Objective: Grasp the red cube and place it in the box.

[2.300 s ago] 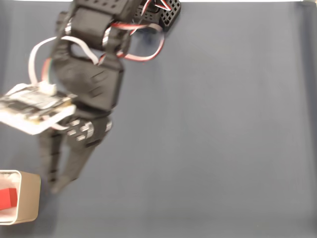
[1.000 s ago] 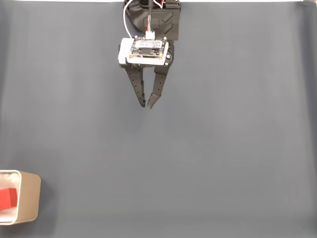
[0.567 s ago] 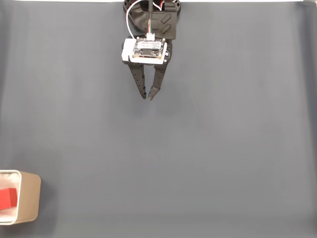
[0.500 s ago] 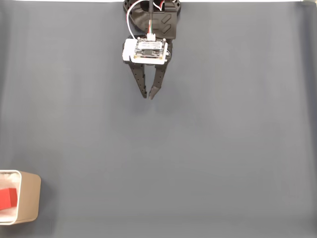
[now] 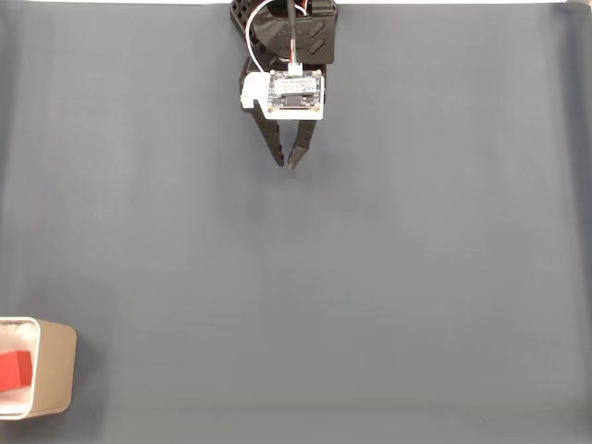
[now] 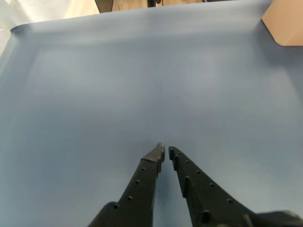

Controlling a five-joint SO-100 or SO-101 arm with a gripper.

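Note:
The red cube (image 5: 13, 370) lies inside the box (image 5: 55, 375), a white container with a beige side at the lower left edge of the fixed view. My gripper (image 5: 287, 164) hangs far from it near the top centre, close to the arm's base, pointing down the mat. Its fingers are together with nothing between them. The wrist view has the gripper (image 6: 165, 152) over bare blue-grey mat, tips almost touching. A beige corner of the box (image 6: 285, 22) sits at the top right of that view.
A dark blue-grey mat (image 5: 416, 277) covers the whole table. The arm's black base (image 5: 287, 23) stands at the mat's top edge. A pale floor strip (image 6: 57, 8) lies beyond the mat's far edge in the wrist view.
The arm swung away from the box at the lower left and drew back to the top centre near its base. The fingers stayed nearly together. The cube stayed in the box.

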